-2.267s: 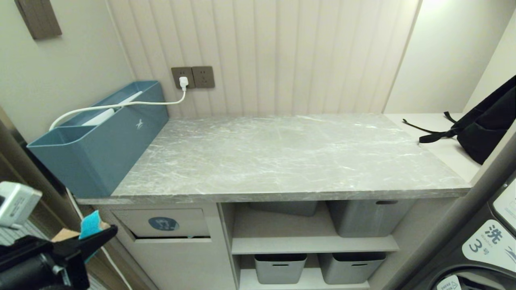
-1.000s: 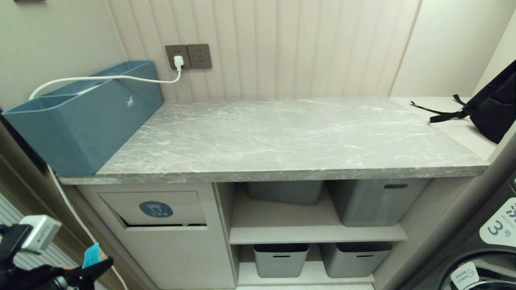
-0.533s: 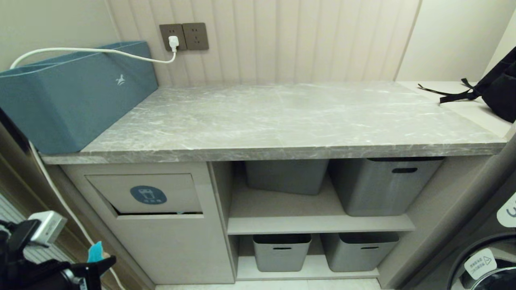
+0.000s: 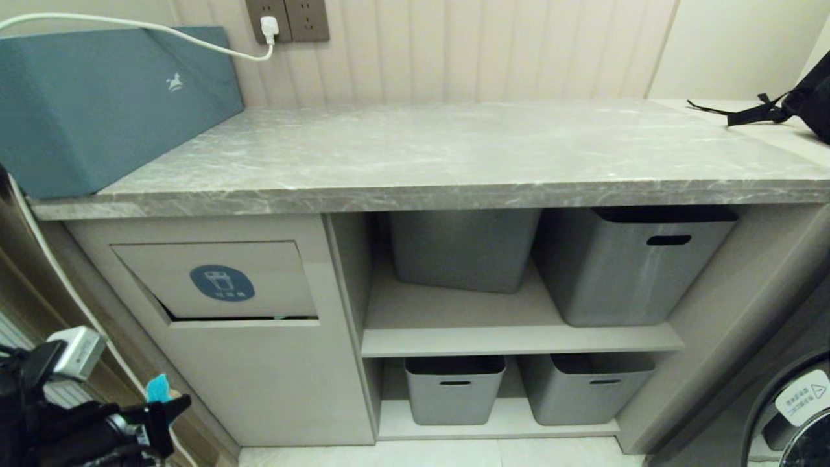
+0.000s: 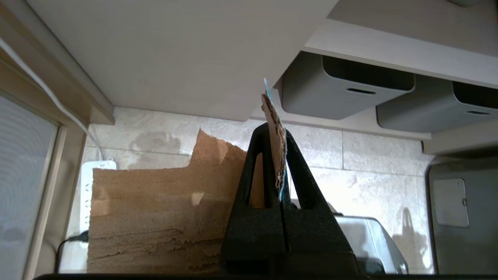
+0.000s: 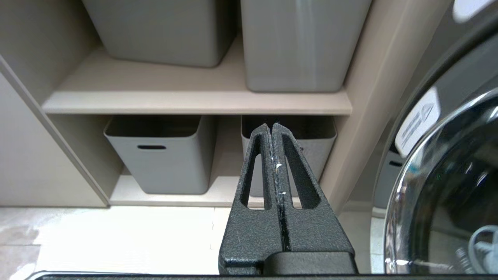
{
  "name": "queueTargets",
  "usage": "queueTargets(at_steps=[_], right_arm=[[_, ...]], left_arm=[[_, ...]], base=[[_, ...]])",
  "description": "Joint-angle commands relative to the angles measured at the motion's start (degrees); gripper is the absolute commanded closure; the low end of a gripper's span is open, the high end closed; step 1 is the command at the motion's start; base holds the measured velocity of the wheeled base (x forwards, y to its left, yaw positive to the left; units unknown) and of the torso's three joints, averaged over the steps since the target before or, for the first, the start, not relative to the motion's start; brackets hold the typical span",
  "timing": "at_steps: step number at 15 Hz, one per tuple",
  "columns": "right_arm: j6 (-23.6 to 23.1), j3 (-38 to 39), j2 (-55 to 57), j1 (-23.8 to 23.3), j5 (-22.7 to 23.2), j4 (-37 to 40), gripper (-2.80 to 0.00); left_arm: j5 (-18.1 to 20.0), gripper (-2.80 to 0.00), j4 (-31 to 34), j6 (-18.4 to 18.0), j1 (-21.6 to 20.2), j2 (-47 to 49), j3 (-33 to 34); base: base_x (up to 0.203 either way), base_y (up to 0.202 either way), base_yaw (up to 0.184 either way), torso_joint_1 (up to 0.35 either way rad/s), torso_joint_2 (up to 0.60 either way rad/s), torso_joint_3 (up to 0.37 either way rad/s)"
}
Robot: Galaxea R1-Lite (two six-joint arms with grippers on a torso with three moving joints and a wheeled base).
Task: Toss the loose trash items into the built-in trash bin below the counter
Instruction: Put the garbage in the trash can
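The left gripper (image 4: 170, 403) sits low at the near left corner of the head view, below and to the left of the built-in trash bin (image 4: 220, 282), and well apart from its flap. Its two black fingers are pressed together on a scrap of brown cardboard (image 5: 274, 144), which stands edge-on between them and sticks out past the tips; a thin strip of blue shows along one face of the scrap (the same blue shows as a small tab at the gripper in the head view). A larger torn piece of brown cardboard (image 5: 155, 217) fills the lower part of the left wrist view beside the fingers; whether it is one with the gripped scrap or a separate piece cannot be told. The bin's flap, marked by a blue oval sticker with a white icon, is tilted, leaving a dark slit along its lower edge. Above it runs the counter (image 4: 454, 155), a grey marble-patterned slab, with a long teal-blue box (image 4: 97, 104) on its left end and a white cable (image 4: 194, 35) running over the box to a wall socket. To the right of the bin, open shelves hold four grey storage tubs (image 4: 454, 389). The right gripper (image 6: 271, 130) hangs in front of the lower shelf, its fingers closed almost together, most likely on something thin.
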State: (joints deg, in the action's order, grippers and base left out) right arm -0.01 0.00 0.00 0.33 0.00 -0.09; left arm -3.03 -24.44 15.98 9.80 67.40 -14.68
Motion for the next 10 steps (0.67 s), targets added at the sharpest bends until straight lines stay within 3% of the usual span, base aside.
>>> queueTargets(at_steps=[1,6,10], right_arm=[[0.0,0.0,-0.1,0.0,0.0,0.0,0.00],[0.0,0.0,-0.1,0.0,0.0,0.0,0.00],[-0.1,0.0,-0.1,0.0,0.0,0.0,0.00]], left_arm=[[0.0,0.00,-0.2,0.1,-0.1,1.7,-0.9],[-0.2,0.00,-0.4,0.2,-0.8,2.9,-0.1],[-0.1,0.00,-5.4,-0.7,-0.9,2.9,-2.3]], base=[[0.000,0.000,0.000,-0.150,0.46,0.297],[0.000,0.000,0.000,-0.123,0.43,0.294],[0.000,0.000,0.000,-0.025,0.11,0.080]])
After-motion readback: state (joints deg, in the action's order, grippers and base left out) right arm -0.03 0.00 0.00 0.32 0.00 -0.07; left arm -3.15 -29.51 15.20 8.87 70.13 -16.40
